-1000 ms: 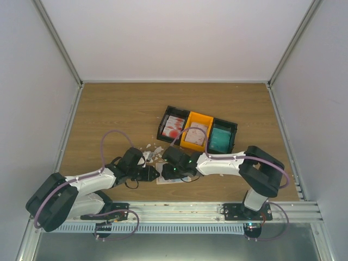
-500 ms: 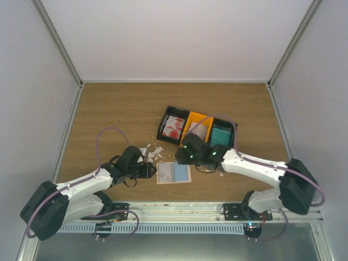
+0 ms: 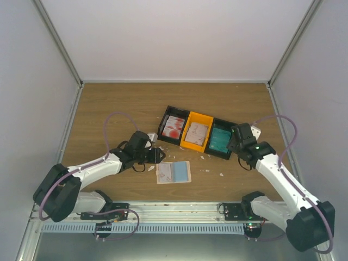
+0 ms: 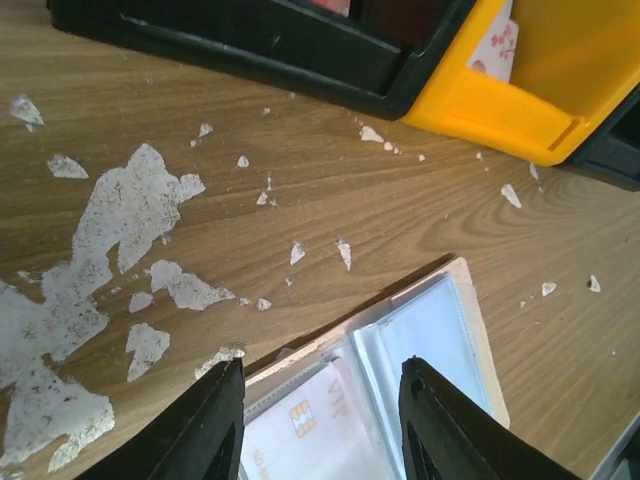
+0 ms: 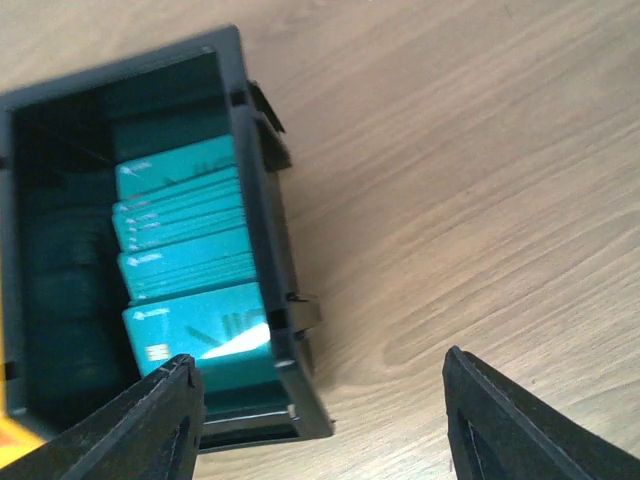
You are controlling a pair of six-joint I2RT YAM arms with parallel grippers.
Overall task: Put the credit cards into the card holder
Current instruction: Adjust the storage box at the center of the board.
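Observation:
The card holder (image 3: 174, 172) lies open on the table, pale inside up; the left wrist view shows it (image 4: 470, 300) with a white card (image 4: 310, 425) in its left sleeve. My left gripper (image 3: 159, 156) is open and empty, just above-left of the holder. My right gripper (image 3: 232, 142) is open and empty over the right edge of the three-bin tray (image 3: 235, 128), by the teal cards (image 3: 220, 140), which show in the right wrist view (image 5: 185, 260). White-and-red cards (image 3: 174, 126) fill the left bin, pale cards (image 3: 197, 134) the orange bin.
White scraps (image 4: 130, 215) litter the wood left of the holder, and a few lie right of it (image 3: 221, 175). The tray's black wall (image 5: 262, 250) stands between my right fingers. White enclosure walls ring the table.
My right arm has swung from over the holder to the tray's right end. My left gripper has moved up and toward the tray. The holder now lies uncovered.

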